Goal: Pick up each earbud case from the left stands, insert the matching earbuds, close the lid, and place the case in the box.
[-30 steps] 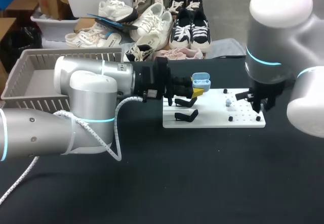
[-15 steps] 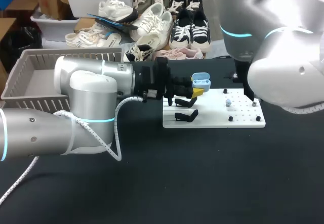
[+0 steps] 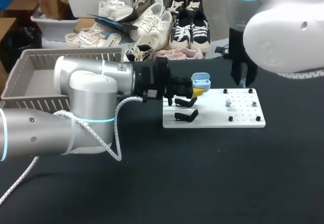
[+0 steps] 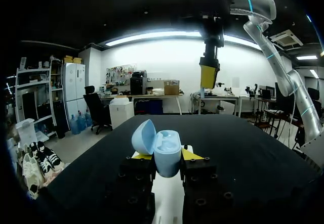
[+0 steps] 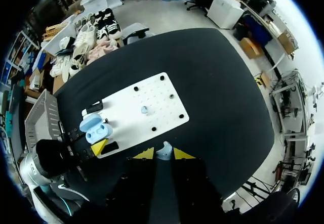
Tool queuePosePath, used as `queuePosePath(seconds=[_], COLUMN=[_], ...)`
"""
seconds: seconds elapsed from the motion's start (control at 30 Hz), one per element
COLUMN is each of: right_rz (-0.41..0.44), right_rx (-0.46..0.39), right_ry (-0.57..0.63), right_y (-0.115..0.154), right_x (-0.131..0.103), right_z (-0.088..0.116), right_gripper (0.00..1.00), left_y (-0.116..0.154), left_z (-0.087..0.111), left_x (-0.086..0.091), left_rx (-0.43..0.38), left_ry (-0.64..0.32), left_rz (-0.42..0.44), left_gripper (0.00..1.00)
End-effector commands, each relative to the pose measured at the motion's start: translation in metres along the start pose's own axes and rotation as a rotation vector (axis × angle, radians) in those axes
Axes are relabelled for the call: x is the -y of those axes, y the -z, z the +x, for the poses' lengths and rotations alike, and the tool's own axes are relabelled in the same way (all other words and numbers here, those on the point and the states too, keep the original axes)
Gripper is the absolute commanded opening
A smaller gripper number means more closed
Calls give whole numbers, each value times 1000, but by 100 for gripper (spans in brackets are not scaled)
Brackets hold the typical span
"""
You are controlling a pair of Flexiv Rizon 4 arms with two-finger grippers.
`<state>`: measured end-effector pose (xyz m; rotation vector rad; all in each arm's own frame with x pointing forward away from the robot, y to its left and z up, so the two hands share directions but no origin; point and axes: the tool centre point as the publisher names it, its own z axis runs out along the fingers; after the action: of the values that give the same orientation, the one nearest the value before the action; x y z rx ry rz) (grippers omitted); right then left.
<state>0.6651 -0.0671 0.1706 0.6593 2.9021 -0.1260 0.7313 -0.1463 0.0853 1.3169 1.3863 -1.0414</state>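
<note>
My left gripper [image 4: 166,155] clamps the open blue earbud case [image 4: 163,145] at the white board's [image 3: 212,119] left end. My right gripper [image 5: 163,153], raised above the board, pinches what looks like an earbud [image 5: 163,149].

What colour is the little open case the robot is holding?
Light blue. The case shows best in the left wrist view.

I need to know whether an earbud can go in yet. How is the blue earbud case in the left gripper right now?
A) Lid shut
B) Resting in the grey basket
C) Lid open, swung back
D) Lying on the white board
C: in the left wrist view the earbud case sits between the left gripper's fingers, both touching it, with its lid tipped back and its inside showing.
</note>
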Motion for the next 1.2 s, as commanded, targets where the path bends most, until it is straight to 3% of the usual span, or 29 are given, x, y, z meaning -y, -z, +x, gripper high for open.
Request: queuePosePath(seconds=[0.03, 0.33, 0.9, 1.2], right_rz=[-9, -34, -71, -29], right_rx=[-30, -97, -93, -71], right_ry=[-19, -61, -46, -42], right_y=[4, 8, 17, 7], right_x=[-11, -38, -82, -90], right_z=[1, 0, -8, -11], right_gripper=[0, 0, 0, 0], left_y=[0, 0, 0, 0], left_z=[0, 0, 0, 0], left_x=[1, 1, 1, 1], left_rx=[2, 2, 2, 2], left_ry=[-1, -1, -1, -1], left_rz=[-3, -3, -3, -3], left_gripper=[0, 0, 0, 0])
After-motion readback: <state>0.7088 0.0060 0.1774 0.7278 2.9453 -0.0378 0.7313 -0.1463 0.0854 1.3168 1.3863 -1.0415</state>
